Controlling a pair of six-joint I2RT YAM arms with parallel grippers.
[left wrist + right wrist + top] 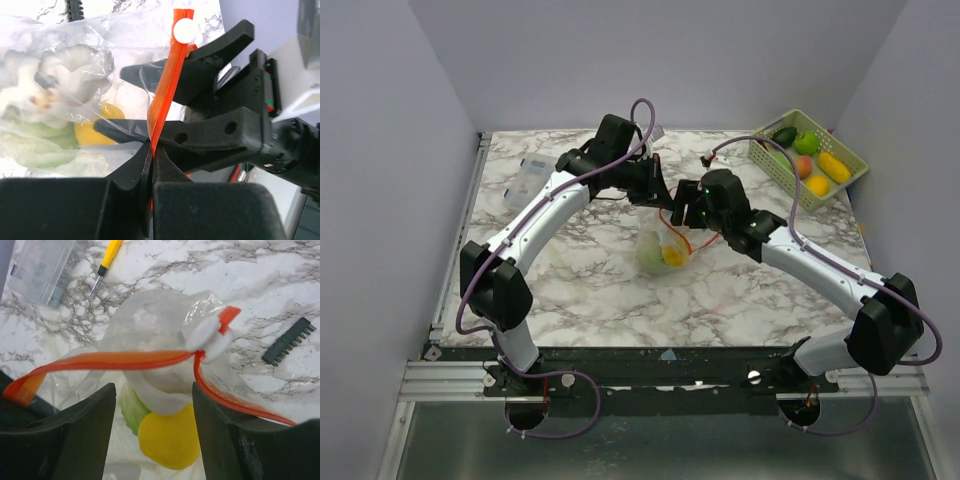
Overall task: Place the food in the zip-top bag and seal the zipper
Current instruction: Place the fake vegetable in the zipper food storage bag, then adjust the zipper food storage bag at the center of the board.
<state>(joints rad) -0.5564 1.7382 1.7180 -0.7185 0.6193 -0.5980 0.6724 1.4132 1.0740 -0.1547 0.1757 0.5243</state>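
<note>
The clear zip-top bag (pixel 655 243) lies mid-table with a yellow food piece (pixel 170 437) and a pale green one (pixel 131 407) inside. My left gripper (pixel 151 150) is shut on one end of the orange-red zipper (pixel 165 85) and holds it up. My right gripper (pixel 152 405) is open, its fingers either side of the bag's mouth, just below the zipper (pixel 110 360) and its white slider (pixel 207 335). The slider sits near the strip's far end and also shows in the left wrist view (pixel 186 31). In the top view both grippers meet above the bag, the left (pixel 658 195) and the right (pixel 678 215).
A pale green slatted basket (pixel 813 196) at the back right holds several more toy fruits. A clear plastic box (pixel 528 180) lies at the back left. A yellow-handled screwdriver (pixel 107 257) and a black toothed strip (pixel 289 340) lie on the marble near the bag.
</note>
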